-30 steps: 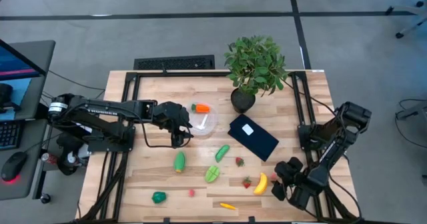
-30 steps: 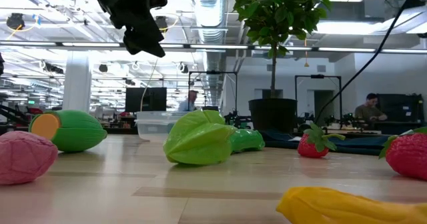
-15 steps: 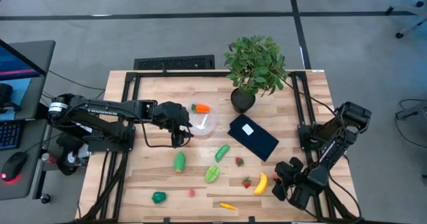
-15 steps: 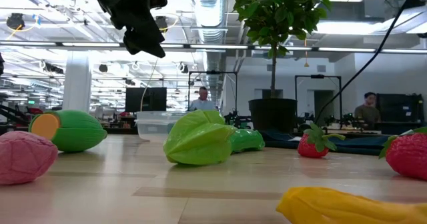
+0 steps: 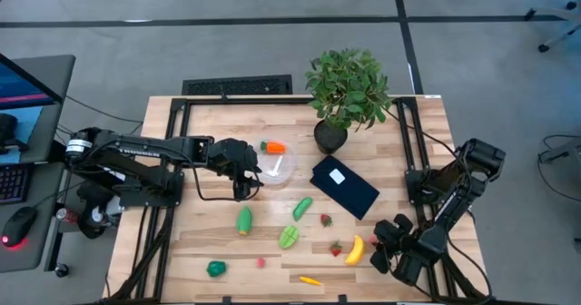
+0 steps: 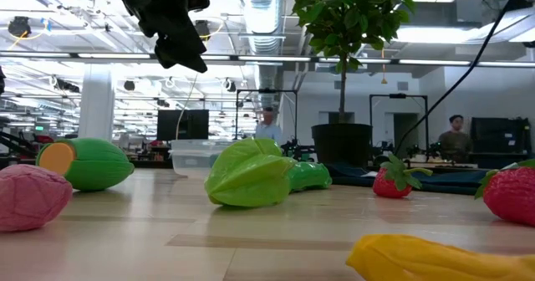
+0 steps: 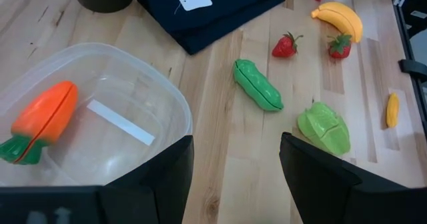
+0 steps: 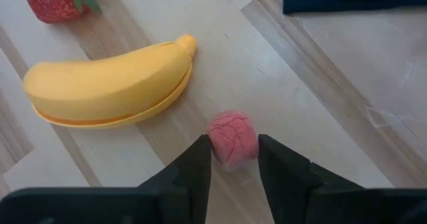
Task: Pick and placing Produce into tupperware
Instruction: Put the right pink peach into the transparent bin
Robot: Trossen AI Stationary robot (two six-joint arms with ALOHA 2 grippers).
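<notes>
The clear round tupperware (image 5: 278, 168) stands mid-table with an orange carrot (image 7: 40, 121) inside. My left gripper (image 7: 235, 177) hovers open over its near rim, holding nothing. The other produce lies on the wood nearer the front: a green pod (image 5: 302, 208), a green star fruit (image 5: 289, 238), two strawberries (image 5: 325, 220), a banana (image 5: 354, 249). At the near right, my right gripper (image 8: 233, 157) points down at a small pink fruit (image 8: 232, 137) beside the banana (image 8: 110, 84), its fingers closed in on it. My right gripper pinches the small pink fruit between its two fingers, one finger (image 8: 200, 161) on each of two opposite sides (image 8: 215, 144). The fingers come from above, pointing down. The fruit sits on the table top, close to the banana's end.
A potted plant (image 5: 345, 92) stands at the far edge, and a dark blue flat rectangle with a white label (image 5: 345, 187) lies right of the tupperware. A green corn-like piece (image 5: 244, 220), a green pepper (image 5: 215, 269), a pink piece (image 5: 260, 262) and a small yellow piece (image 5: 310, 280) lie near the front.
Neither arm nor any produce has visibly moved in the high or low view. A person in the room behind the table has walked toward the right.
</notes>
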